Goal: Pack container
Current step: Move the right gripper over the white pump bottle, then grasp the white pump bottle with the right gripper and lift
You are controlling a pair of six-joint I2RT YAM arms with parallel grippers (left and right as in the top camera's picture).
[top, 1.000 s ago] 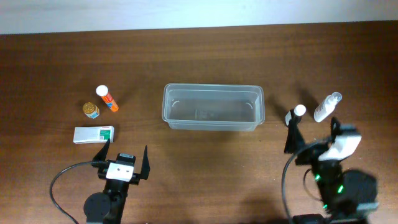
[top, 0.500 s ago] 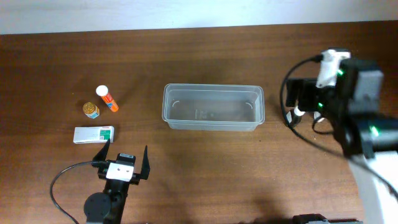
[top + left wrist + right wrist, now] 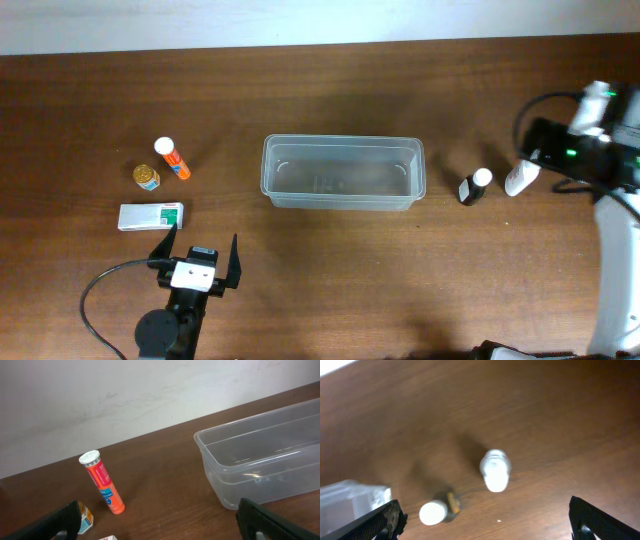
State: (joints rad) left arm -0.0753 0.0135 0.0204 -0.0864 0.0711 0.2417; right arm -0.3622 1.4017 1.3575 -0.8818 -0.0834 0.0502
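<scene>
Right gripper (image 3: 490, 522) has swung within the last second from the lower right of the overhead frame up to its right edge, and now hangs with jaws spread wide and empty over the small white plastic bottle (image 3: 518, 178); the small dark bottle with a white cap (image 3: 474, 187) stands just left of it. Clear rectangular plastic container (image 3: 344, 203) sits at frame centre holding nothing, so packing has not begun; the white bottle looks like the first pick. Left gripper (image 3: 203, 241), equally spread and empty, has not stirred at lower left.
</scene>
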